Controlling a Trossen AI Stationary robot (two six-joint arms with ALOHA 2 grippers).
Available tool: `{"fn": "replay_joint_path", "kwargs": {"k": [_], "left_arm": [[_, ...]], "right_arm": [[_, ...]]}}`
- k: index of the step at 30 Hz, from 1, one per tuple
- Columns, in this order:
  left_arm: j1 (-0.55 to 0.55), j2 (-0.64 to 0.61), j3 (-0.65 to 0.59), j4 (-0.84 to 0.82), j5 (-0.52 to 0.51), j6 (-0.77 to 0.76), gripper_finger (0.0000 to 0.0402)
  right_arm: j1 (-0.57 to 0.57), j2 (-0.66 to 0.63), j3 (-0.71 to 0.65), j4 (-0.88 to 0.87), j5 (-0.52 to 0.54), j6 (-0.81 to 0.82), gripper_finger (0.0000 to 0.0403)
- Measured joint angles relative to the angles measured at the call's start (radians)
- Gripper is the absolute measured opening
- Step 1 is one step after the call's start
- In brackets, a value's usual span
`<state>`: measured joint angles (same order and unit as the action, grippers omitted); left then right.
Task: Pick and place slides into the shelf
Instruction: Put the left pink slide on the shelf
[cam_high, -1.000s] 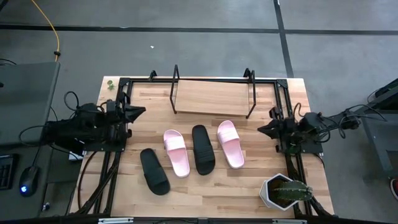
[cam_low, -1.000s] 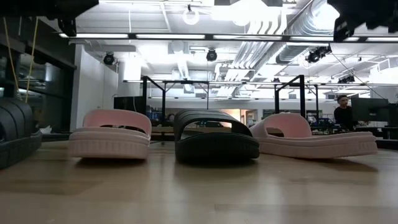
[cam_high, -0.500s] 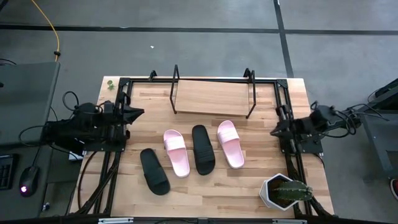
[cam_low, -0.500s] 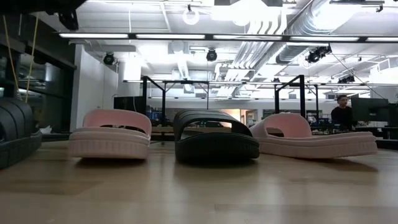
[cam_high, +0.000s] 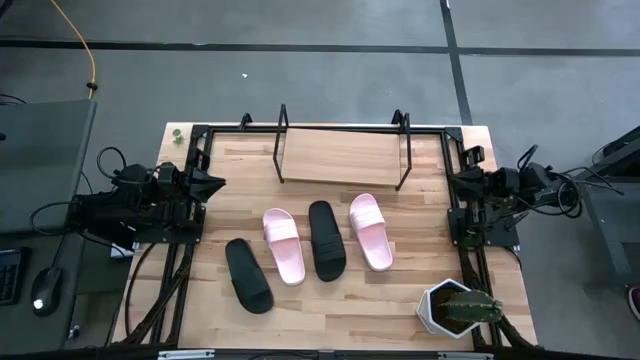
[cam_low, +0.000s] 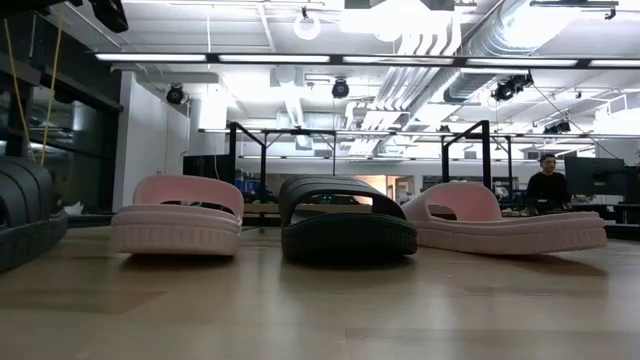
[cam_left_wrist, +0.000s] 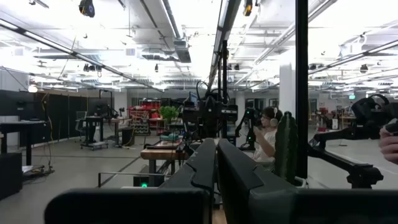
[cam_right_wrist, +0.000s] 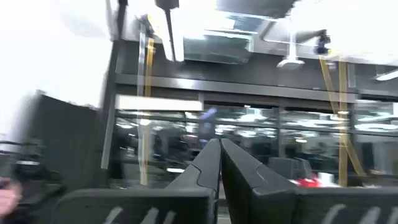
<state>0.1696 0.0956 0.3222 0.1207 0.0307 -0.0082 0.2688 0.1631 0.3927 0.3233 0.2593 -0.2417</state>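
Here the four slides lie side by side in a loose row across the middle of the table (cam_high: 330, 300), none of them on the shelf (cam_high: 340, 157). The shelf stands at the far edge of the table, centred, its wooden board bare inside the black wire frame.

From the left edge inward, the row runs: a black slide (cam_high: 248, 275) nearest the front-left, angled; a pink slide (cam_high: 284, 244) just beside it; a second black slide (cam_high: 326, 240) in the centre; and a second pink slide (cam_high: 371, 231) towards the right. The three inner slides sit close together without clearly touching. In the low view the pink, black and pink slides stand flat on their soles, straps up.

The left gripper (cam_high: 214, 182) is at the table's left edge, raised and pointing inward, its fingers pressed together and holding nothing — the left wrist view shows the two dark fingers (cam_left_wrist: 200, 168) meeting. The right gripper (cam_high: 454, 181) is at the right edge, likewise closed on nothing, fingers (cam_right_wrist: 210, 163) meeting in its wrist view.

A potted cactus (cam_high: 462, 307) sits at the front-right corner. A person (cam_low: 546, 185) shows in the room beyond.
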Motion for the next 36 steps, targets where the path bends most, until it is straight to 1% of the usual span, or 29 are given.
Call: {"fn": "replay_joint_path", "kwargs": {"k": [3,7,11,14,18,20,24,31,36], "left_arm": [[0.000,0.000,0.000,0.007,0.000,0.000,0.0008],[0.000,0.000,0.000,0.005,-0.002,-0.028,0.0008],[0.000,0.000,0.000,-0.008,-0.002,-0.058,0.0008],[0.000,0.001,-0.001,-0.021,-0.004,-0.073,0.0008],[0.000,0.025,-0.002,-0.017,-0.004,-0.079,0.0008],[0.000,0.040,-0.001,-0.011,-0.004,-0.079,0.0008],[0.000,0.076,-0.001,0.014,-0.020,-0.078,0.0008],[0.000,0.118,-0.001,0.047,-0.023,-0.076,0.0008],[0.000,0.119,-0.001,0.047,-0.023,-0.076,0.0008]], "right_arm": [[0.000,0.003,0.000,0.000,0.048,0.038,0.0005],[0.000,0.004,0.000,0.000,0.046,0.110,0.0005],[0.000,0.019,0.000,-0.003,0.009,0.087,0.0005],[0.000,0.047,0.000,-0.005,0.013,0.079,0.0005],[0.000,0.093,0.000,0.042,0.029,0.076,0.0005],[0.000,0.113,0.015,0.031,0.023,0.077,0.0005],[0.000,0.178,0.070,-0.017,0.021,0.086,0.0005],[0.000,0.347,0.149,-0.058,0.028,0.084,0.0005],[0.000,0.446,0.216,-0.163,0.132,0.095,0.0005]]}}
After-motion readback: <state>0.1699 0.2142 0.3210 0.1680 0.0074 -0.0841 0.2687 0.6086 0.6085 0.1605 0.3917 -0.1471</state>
